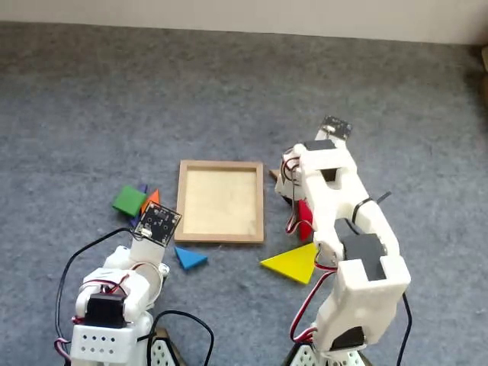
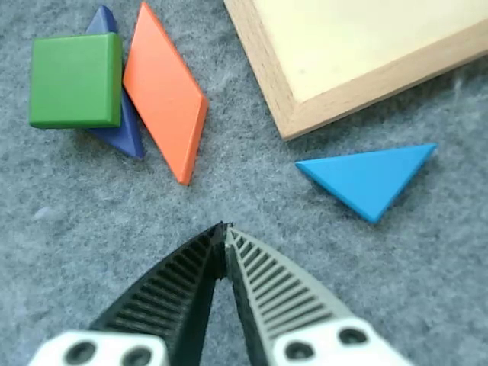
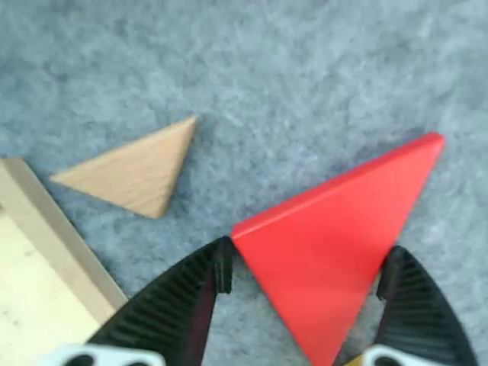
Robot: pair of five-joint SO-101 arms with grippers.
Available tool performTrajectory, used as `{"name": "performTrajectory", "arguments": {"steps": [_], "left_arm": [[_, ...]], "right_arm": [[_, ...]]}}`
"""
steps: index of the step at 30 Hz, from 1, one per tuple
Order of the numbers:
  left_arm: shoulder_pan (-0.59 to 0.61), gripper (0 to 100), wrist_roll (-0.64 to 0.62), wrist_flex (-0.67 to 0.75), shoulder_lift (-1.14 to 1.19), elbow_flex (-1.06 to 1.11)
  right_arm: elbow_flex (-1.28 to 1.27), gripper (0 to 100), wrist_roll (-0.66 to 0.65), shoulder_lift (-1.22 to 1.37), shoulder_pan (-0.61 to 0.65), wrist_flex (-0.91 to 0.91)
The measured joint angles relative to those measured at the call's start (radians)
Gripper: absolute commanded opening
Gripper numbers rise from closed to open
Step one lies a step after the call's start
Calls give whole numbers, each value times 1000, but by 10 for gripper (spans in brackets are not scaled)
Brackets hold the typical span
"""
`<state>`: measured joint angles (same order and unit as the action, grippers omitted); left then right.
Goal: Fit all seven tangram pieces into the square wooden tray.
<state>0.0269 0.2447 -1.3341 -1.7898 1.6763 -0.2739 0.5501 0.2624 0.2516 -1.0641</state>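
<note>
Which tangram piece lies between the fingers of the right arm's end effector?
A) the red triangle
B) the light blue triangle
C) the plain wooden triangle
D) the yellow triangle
A: in the right wrist view the red triangle lies between the two fingers of the right end effector, with the wooden triangle apart from them.

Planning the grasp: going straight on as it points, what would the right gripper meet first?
The right gripper would likely meet the red triangular piece, lying between its open jaws.
</note>
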Motion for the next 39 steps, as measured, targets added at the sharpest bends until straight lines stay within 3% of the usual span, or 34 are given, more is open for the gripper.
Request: {"name": "performTrajectory", "arguments": {"steps": [7,29,36,39], "left_arm": [[0,6,0,0,0,0],[0,6,0,0,0,0],[0,6,0,0,0,0],[0,6,0,0,0,0]], "right_arm": [[0,303,25,0,-23,84],[0,304,141,0,-25,98],[20,425,141,35,-18,107],[61,429,141,81,-17,100]]}}
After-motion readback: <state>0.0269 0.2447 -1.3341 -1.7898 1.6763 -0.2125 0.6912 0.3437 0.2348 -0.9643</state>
